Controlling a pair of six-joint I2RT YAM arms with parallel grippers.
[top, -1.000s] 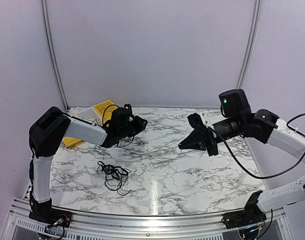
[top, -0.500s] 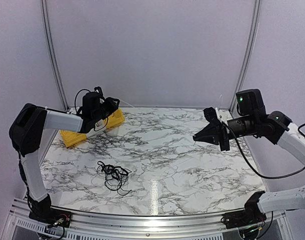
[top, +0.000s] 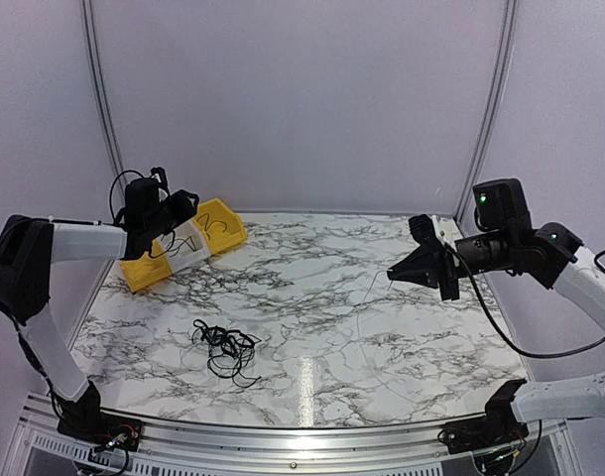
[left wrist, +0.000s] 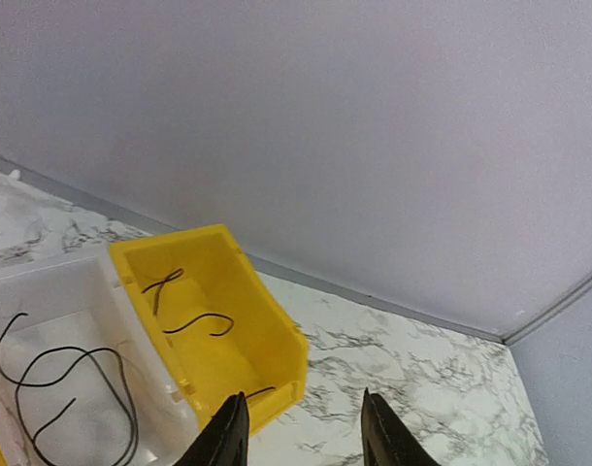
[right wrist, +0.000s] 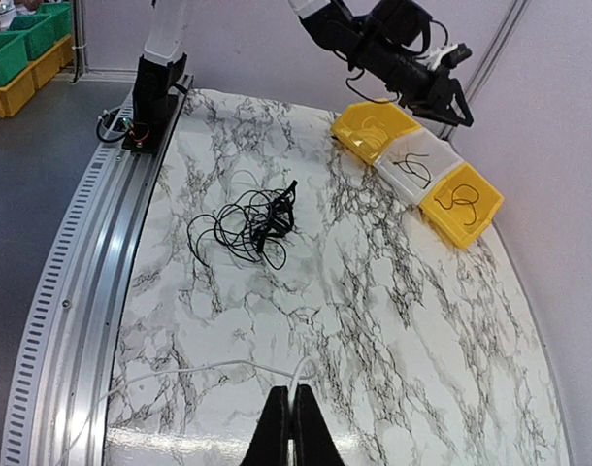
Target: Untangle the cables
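While my left gripper (left wrist: 301,403), jaws apart, has swung further left to hang by the yellow bin (left wrist: 277,340), my right gripper (right wrist: 290,391) stays clamped on a thin white cord (right wrist: 228,363) and the tangled black cables (top: 226,349) lie unmoved on the table (top: 382,357).

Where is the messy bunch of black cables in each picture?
Top external: the cable tangle sits left of middle, toward the bottom.
Left wrist: it is not in this picture.
Right wrist: the cable tangle sits left of middle, a bit above centre.
Shared landmark: the far yellow bin shows in all three views.
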